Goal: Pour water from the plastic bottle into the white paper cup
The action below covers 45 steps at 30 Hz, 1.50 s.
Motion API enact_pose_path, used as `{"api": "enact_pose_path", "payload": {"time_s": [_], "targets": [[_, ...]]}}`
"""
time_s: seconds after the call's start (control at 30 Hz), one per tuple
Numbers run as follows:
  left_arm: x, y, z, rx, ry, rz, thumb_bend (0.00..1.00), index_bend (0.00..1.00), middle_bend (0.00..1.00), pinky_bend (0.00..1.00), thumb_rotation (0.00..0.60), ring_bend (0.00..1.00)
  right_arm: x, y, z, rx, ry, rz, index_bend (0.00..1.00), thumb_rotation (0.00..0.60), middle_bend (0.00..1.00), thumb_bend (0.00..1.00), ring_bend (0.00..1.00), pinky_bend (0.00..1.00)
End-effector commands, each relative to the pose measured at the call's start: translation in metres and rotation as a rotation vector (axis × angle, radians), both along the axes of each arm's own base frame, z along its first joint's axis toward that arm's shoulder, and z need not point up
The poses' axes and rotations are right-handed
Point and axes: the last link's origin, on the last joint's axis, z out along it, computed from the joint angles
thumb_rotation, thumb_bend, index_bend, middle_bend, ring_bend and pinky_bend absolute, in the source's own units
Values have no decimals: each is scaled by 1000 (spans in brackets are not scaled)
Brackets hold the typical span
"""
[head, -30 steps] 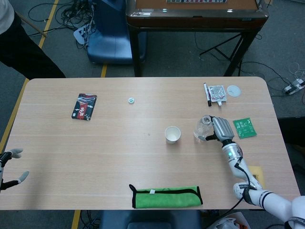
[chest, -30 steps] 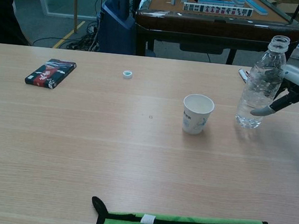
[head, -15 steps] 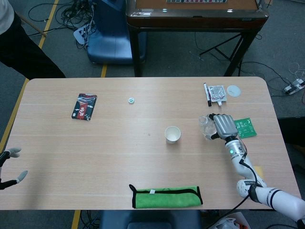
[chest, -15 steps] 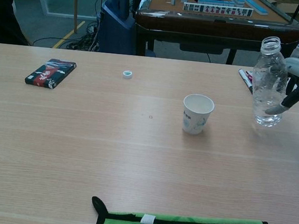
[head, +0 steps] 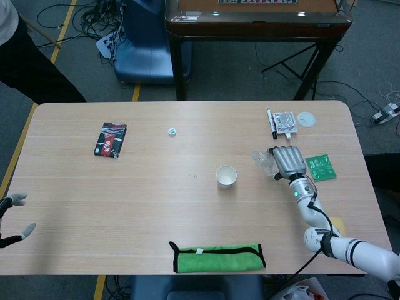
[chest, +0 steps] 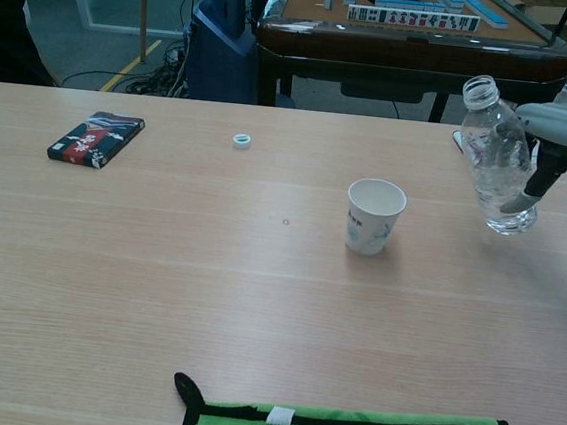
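Wooden table (head: 125, 206) carries, at its near edge, one folded green cloth (head: 217, 257), and off the near-left corner the left hand (head: 14, 219) hovers with fingers spread and nothing in them. Toward the middle stands one white paper cup (chest: 374, 215), upright, and near it on its right the right hand (head: 289, 162) has its fingers wrapped around one uncapped plastic bottle (chest: 497, 157), which tilts with its mouth leaning toward the cup and its base just above the table. Farther back lie one green packet (head: 321, 167) by the right edge, one dark card box (head: 110, 139) toward the left edge, one bottle cap (head: 172, 131), and, near the far-right corner, one pen (head: 271, 122), one clear wrapper (head: 286, 121) and one white disc (head: 306, 119).
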Motion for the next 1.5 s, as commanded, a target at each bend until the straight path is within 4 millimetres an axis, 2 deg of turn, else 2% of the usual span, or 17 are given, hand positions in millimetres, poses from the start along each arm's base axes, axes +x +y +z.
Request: {"api": "enact_pose_path", "payload": {"time_s": [0.03, 0.47, 0.87, 1.3, 1.5], "targets": [[0, 0, 1, 3, -1, 1, 137, 312, 398, 685, 600, 362, 15, -3, -2, 15, 54, 17, 557, 600, 579, 195, 418, 422], [0, 0, 4, 11, -8, 3, 138, 312, 398, 685, 600, 362, 42, -6, -7, 28, 199, 34, 577, 600, 596, 198, 432, 444], [0, 0, 6, 12, -12, 3, 138, 312, 398, 685, 600, 362, 45, -6, -6, 36, 355, 33, 588, 600, 606, 211, 441, 457], [0, 0, 6, 14, -12, 6, 138, 312, 398, 685, 600, 362, 45, -5, -5, 32, 436, 39, 608, 600, 620, 259, 456, 469], [0, 0, 6, 14, -10, 6, 137, 312, 398, 685, 600, 362, 53, -5, -4, 28, 488, 57, 608, 600, 620, 259, 456, 469]]}}
